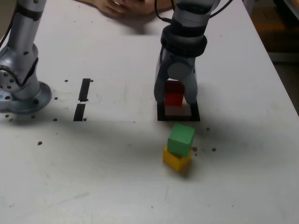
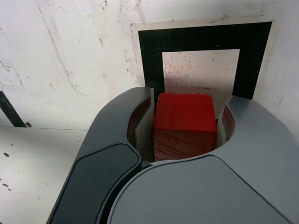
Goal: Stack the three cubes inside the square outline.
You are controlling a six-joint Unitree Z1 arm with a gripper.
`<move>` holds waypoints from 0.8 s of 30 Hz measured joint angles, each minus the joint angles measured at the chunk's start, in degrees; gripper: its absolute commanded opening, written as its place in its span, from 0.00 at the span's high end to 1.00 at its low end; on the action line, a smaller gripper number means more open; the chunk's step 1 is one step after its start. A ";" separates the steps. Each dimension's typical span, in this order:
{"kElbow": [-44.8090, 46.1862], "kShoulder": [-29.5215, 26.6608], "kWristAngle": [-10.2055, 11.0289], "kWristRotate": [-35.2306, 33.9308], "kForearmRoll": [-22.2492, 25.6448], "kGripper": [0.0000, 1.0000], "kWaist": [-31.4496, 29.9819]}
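The red cube (image 1: 174, 95) (image 2: 184, 114) sits between the two fingers of my gripper (image 1: 175, 99) (image 2: 187, 101), which is shut on it. It is held over the white centre of the square outline (image 1: 178, 117) (image 2: 201, 37). Whether the red cube touches the table I cannot tell. In the exterior view the green cube (image 1: 181, 138) rests, slightly turned, on top of the yellow cube (image 1: 175, 160), just in front of the outline and outside it.
The arm's base (image 1: 21, 93) stands at the exterior view's left. Two short black tape strips (image 1: 84, 89) (image 1: 79, 112) lie between it and the outline. A person's hand (image 1: 119, 7) rests at the table's far edge. The table's right edge (image 1: 280, 79) runs close by.
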 measured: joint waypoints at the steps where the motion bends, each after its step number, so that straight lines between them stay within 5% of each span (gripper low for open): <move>1: 0.23 0.00 -0.20 0.00 -0.21 0.89 0.05; 19: 3.59 1.35 -1.10 1.05 -5.68 0.71 0.83; 24: 4.38 1.35 -0.74 1.31 -6.72 0.59 1.21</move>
